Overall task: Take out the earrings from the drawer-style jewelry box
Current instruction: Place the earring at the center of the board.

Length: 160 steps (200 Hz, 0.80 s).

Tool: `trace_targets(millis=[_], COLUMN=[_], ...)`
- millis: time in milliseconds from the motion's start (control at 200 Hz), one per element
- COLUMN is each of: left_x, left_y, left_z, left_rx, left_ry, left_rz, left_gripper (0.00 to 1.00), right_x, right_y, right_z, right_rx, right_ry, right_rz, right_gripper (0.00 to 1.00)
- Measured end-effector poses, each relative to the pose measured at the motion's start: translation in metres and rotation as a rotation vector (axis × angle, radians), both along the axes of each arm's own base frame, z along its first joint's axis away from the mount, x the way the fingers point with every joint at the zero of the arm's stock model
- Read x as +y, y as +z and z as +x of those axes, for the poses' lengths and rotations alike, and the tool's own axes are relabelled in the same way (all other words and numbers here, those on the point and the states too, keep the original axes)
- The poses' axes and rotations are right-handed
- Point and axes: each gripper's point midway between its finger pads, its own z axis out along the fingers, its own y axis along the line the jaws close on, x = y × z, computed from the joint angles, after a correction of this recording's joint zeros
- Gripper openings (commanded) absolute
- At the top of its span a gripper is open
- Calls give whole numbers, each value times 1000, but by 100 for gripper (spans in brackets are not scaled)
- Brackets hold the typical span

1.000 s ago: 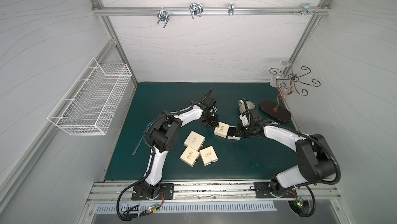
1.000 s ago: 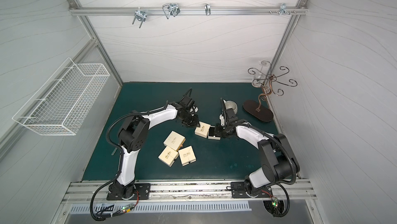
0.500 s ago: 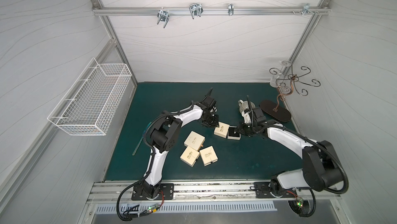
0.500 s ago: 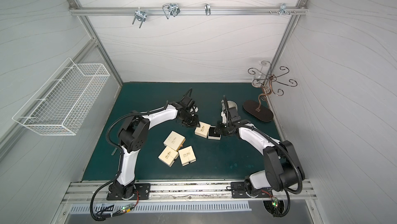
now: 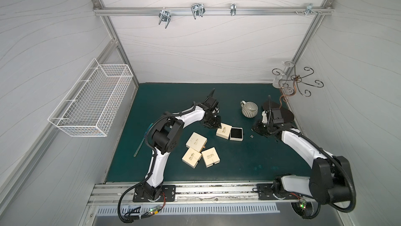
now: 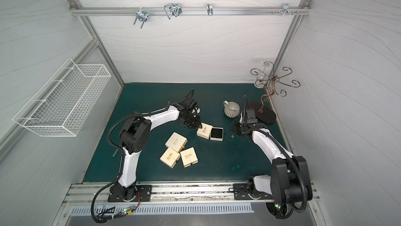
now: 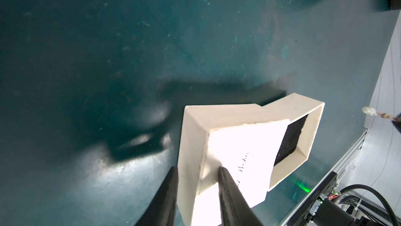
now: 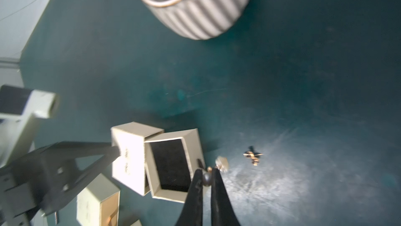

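Note:
The drawer-style jewelry box has a cream sleeve and a pulled-out drawer whose black lining shows bare. My left gripper is shut on the sleeve's end, holding it on the mat. My right gripper hovers just right of the drawer, shut on one of the earrings; its pale bead sticks out past the fingertips. Another earring lies on the green mat beside the drawer.
Three closed cream boxes lie grouped in front of the left arm. A ribbed mug and a black-based wire jewelry stand sit behind the right gripper. A wire basket hangs on the left wall. A thin strip lies at the mat's left.
My right gripper has drawn back from the drawer toward the right, with an earring pinched in it, leaving the drawer uncovered. The left gripper has kept its hold on the sleeve.

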Motion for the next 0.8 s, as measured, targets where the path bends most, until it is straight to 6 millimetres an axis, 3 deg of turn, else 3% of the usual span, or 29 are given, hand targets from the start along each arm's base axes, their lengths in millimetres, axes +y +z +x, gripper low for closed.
trace_targets(millis=[545,800], left_x=[0,0], left_y=[0,0], left_z=[0,0], left_rx=[0,0], left_ry=[0,-1], left_rz=[0,-1], left_gripper=[33,33], right_x=[3,4], right_y=[-37,-44], right_z=[-15,-16], right_rx=[133,151], right_ry=[0,5], right_rz=[20,25], right_gripper=[8,10])
